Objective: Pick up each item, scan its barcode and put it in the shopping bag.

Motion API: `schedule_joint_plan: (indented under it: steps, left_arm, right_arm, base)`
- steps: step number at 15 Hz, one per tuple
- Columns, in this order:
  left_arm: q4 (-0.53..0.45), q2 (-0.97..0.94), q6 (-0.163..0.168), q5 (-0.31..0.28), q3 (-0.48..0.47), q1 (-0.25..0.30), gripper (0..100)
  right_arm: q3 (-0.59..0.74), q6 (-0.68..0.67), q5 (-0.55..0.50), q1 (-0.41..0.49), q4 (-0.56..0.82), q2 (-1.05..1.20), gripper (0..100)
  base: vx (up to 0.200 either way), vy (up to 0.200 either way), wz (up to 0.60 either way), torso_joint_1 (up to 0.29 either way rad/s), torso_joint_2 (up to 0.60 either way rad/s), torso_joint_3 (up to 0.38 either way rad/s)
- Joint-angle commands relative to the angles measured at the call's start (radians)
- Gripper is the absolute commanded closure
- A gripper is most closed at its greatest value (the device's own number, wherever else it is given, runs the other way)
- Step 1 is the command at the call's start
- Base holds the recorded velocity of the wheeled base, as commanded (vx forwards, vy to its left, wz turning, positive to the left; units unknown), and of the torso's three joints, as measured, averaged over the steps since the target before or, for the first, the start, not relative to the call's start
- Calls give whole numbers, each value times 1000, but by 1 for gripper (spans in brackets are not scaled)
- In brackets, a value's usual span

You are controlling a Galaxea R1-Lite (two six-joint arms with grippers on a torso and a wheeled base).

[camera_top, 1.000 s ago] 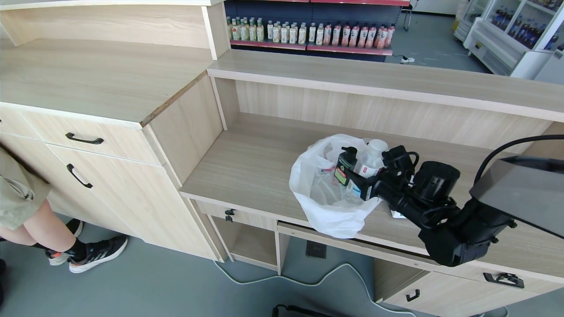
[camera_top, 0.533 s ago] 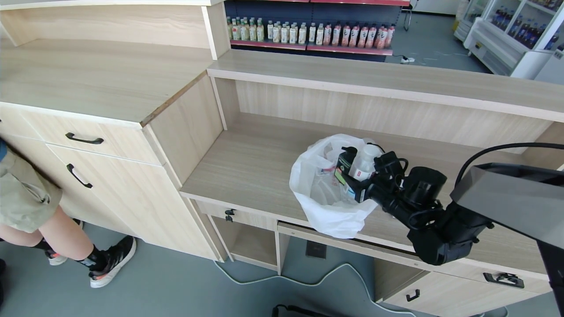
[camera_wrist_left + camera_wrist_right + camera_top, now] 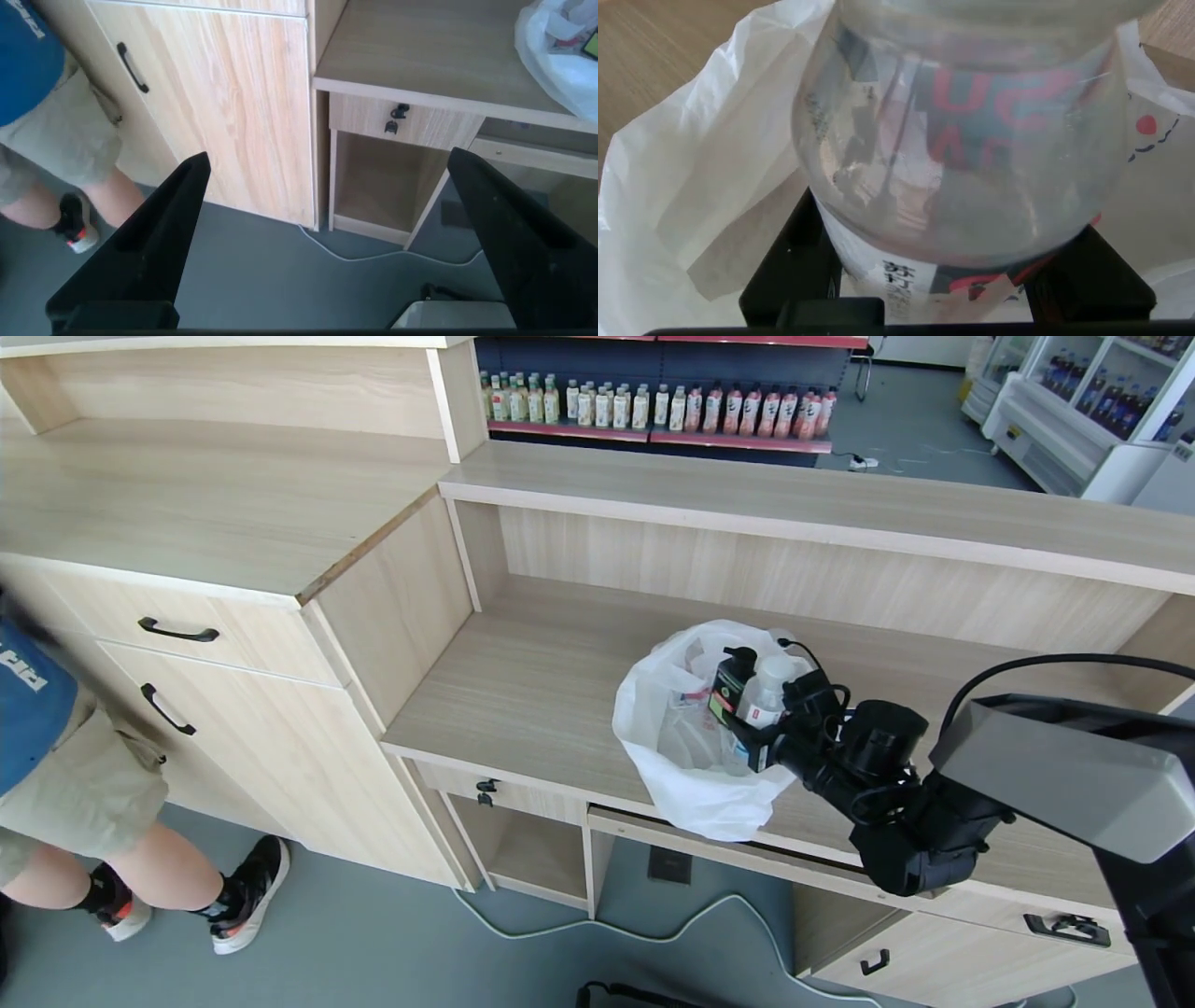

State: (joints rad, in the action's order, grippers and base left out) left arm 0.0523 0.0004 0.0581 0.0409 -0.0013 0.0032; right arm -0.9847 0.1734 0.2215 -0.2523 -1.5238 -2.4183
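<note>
A white plastic shopping bag [image 3: 653,747] stands open on the lower counter [image 3: 532,681]. My right gripper [image 3: 752,728] is shut on a clear water bottle [image 3: 766,695] with a white cap and a red-and-white label, holding it inside the bag, at its right side. A dark bottle with a black pump top [image 3: 731,686] stands in the bag beside it. In the right wrist view the clear bottle [image 3: 971,159] is down inside the bag. My left gripper [image 3: 332,243] hangs open over the grey floor, away from the counter; its dark fingers [image 3: 149,247] spread wide.
A raised counter ledge [image 3: 803,504] runs behind the bag. Drawers and a cabinet with black handles [image 3: 177,633] stand at left. A person's legs [image 3: 121,859] are on the floor at far left. A cable [image 3: 653,933] trails on the floor below the counter.
My right gripper has carried the clear bottle leftward and lower, further into the bag. The person at far left has stepped further into view.
</note>
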Motion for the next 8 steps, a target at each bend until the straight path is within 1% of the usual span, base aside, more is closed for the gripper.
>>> schedule_joint_plan:
  steps: [1,8]
  left_arm:
    - [0,0,0,1,0,0,0]
    - [1,0,0,1,0,0,0]
  right_arm:
    - [6,5,1,4,-1,-8,100]
    - [15,8,4,1,4,-5,100]
  base:
    - [0,0,0,0,0,0]
    - [0,0,0,0,0,0]
